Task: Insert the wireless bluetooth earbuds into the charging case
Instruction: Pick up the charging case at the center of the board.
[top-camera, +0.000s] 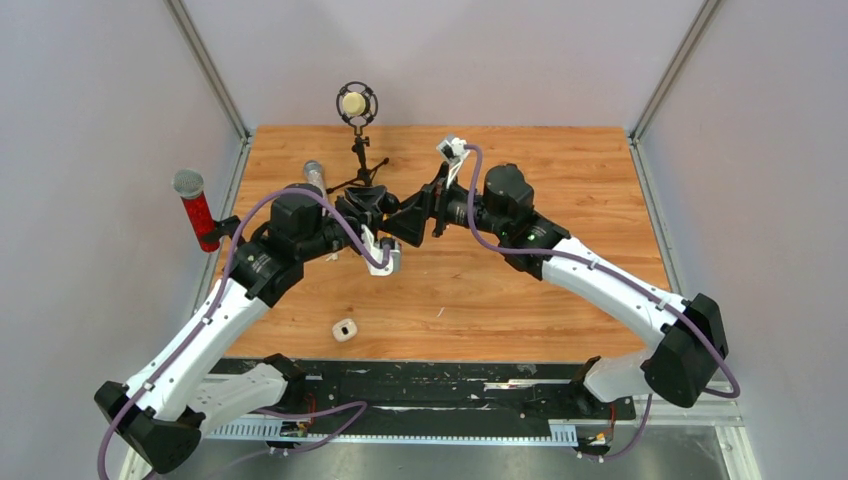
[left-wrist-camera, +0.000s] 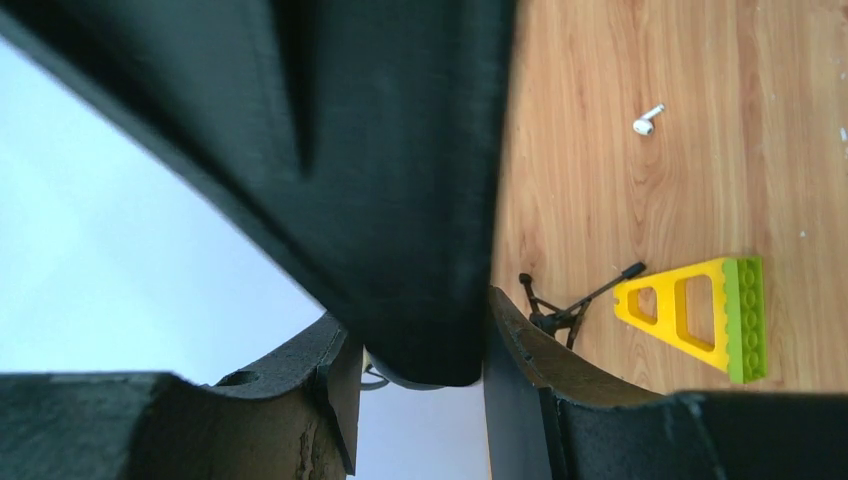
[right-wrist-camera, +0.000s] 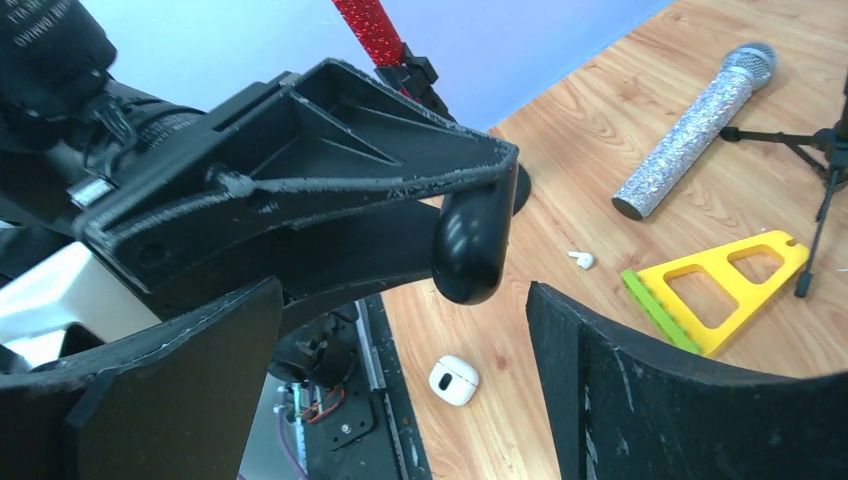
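The white charging case (top-camera: 344, 329) lies shut on the table near the front edge, apart from both grippers; the right wrist view shows its dark spot (right-wrist-camera: 454, 380). One white earbud (right-wrist-camera: 580, 260) lies on the wood beside the yellow triangle; it also shows in the left wrist view (left-wrist-camera: 648, 120). No second earbud shows. My left gripper (top-camera: 393, 214) is raised mid-table, shut on a small black oval object (right-wrist-camera: 470, 250), seen between its tips in its own view (left-wrist-camera: 415, 340). My right gripper (top-camera: 412, 222) faces it, open, its jaws standing either side of that object (right-wrist-camera: 400, 300).
A yellow and green toy triangle (right-wrist-camera: 720, 285) lies under the grippers and shows in the left wrist view (left-wrist-camera: 700, 315). A silver microphone (top-camera: 313, 172), a red microphone (top-camera: 195, 210) and a tripod microphone stand (top-camera: 357, 105) stand at the back left.
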